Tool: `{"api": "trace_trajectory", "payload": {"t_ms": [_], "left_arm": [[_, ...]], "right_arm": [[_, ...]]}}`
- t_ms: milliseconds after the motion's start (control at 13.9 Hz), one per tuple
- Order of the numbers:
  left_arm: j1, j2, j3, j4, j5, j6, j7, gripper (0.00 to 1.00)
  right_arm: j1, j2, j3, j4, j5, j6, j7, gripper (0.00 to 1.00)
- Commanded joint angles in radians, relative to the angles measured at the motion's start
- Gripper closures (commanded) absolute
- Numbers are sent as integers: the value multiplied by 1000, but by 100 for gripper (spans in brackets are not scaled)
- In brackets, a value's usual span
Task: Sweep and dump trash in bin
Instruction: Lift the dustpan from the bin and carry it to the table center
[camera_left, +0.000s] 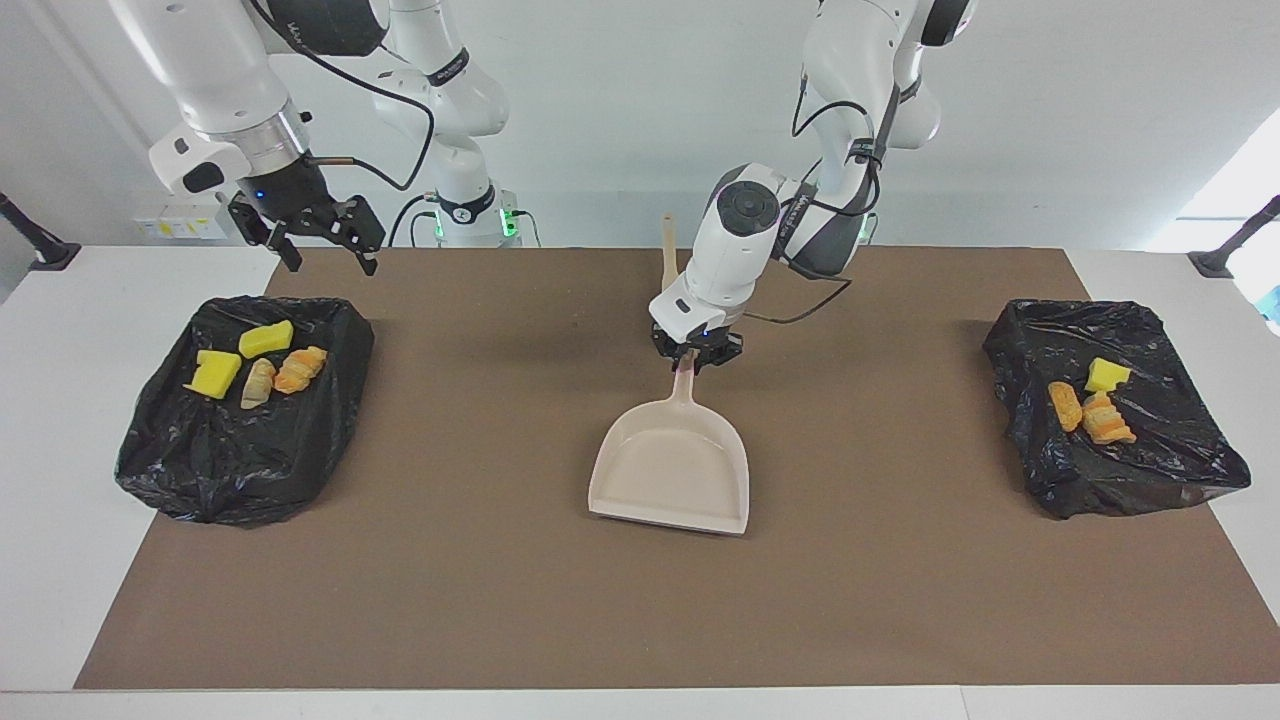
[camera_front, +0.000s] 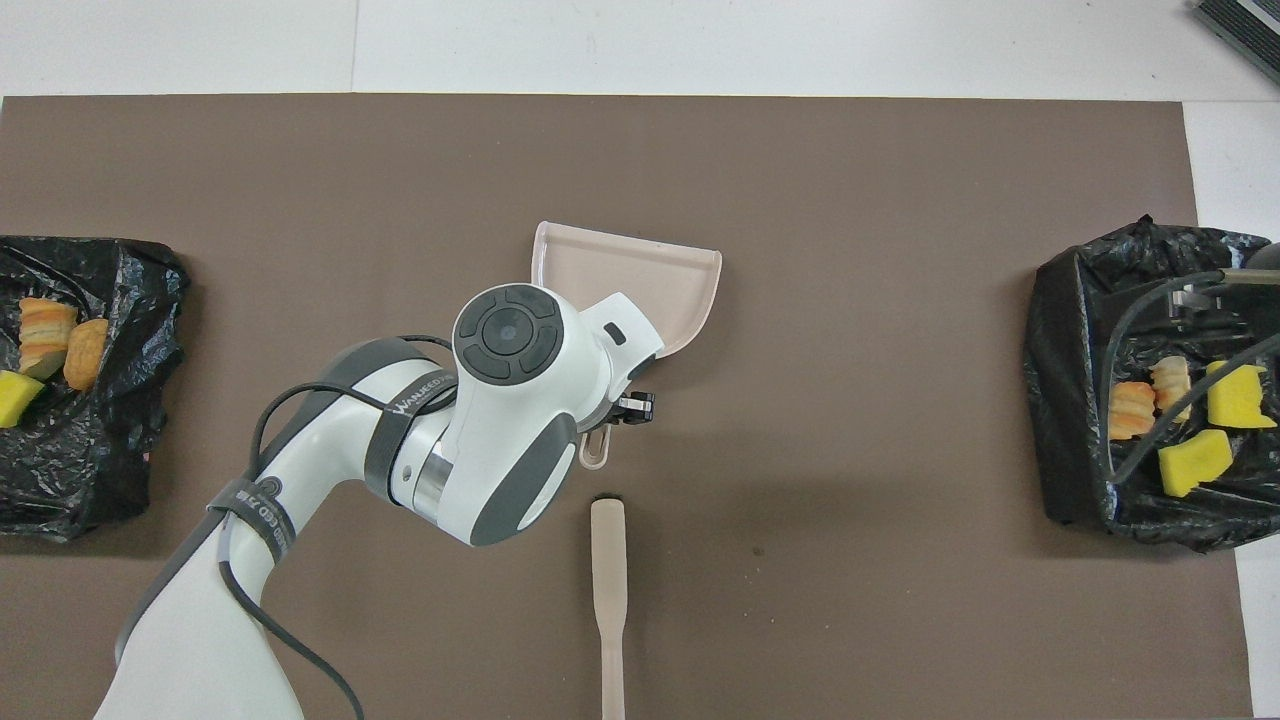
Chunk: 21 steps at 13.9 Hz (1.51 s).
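Note:
My left gripper (camera_left: 690, 362) is shut on the handle of the beige dustpan (camera_left: 672, 472), which lies empty, low on the middle of the brown mat, mouth away from the robots. From overhead the left gripper (camera_front: 614, 414) and arm cover part of the dustpan (camera_front: 640, 275). The trash lies in two black-bagged bins. Yellow chunks (camera_left: 265, 338), a beige lump (camera_left: 258, 384) and an orange lump (camera_left: 300, 369) are in the bin (camera_left: 230, 470) at the right arm's end. A yellow chunk (camera_left: 1106, 375) and orange lumps (camera_left: 1108, 421) are in the other bin (camera_left: 1150, 470). My right gripper (camera_left: 318, 238) waits open over the first bin's nearer edge.
The beige brush (camera_front: 607, 585) lies on the mat nearer to the robots than the dustpan, bristles toward the pan. In the facing view only the brush handle (camera_left: 667, 245) shows past the left arm. White table (camera_left: 60, 420) borders the brown mat (camera_left: 480, 580).

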<state>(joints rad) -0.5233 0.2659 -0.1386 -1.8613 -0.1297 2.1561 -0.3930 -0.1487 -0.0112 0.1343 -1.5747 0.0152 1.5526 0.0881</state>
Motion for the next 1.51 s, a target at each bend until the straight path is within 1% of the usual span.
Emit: {"api": "trace_trajectory", "payload": {"t_ms": [0, 288, 360, 432, 504, 575, 719, 863, 935, 1151, 1295, 1439], "left_arm": [[-17, -48, 19, -75, -16, 48, 8, 100], [-14, -40, 19, -72, -18, 56, 11, 100], [-12, -39, 19, -72, -33, 70, 6, 88], [-14, -39, 19, -75, -39, 100, 6, 53], [-12, -37, 19, -75, -39, 113, 9, 35], [-9, -33, 19, -73, -39, 113, 11, 28], [-1, -30, 19, -65, -39, 110, 11, 1], [2, -36, 22, -55, -39, 88, 6, 0], [15, -42, 27, -49, -39, 56, 11, 0], [87, -45, 27, 5, -37, -25, 7, 0], [126, -95, 39, 8, -37, -86, 13, 0], [205, -158, 40, 4, -36, -157, 38, 0]], "right_arm": [[-11, -18, 5, -21, 12, -2, -16, 0], [-11, -18, 5, -21, 12, -2, -16, 0], [-11, -18, 5, -21, 12, -2, -16, 0], [-11, -18, 5, -21, 12, -2, -16, 0], [-11, -18, 5, -21, 12, -2, -16, 0], [-11, -18, 5, -21, 12, -2, -16, 0], [-11, -18, 5, -21, 12, -2, -14, 0], [-11, -18, 5, -21, 12, -2, -16, 0], [-11, -18, 5, -21, 12, -2, -16, 0], [-11, -18, 5, -21, 12, -2, -16, 0], [-11, -18, 5, -21, 12, -2, -14, 0], [-11, -18, 5, -21, 12, -2, -14, 0]]}}
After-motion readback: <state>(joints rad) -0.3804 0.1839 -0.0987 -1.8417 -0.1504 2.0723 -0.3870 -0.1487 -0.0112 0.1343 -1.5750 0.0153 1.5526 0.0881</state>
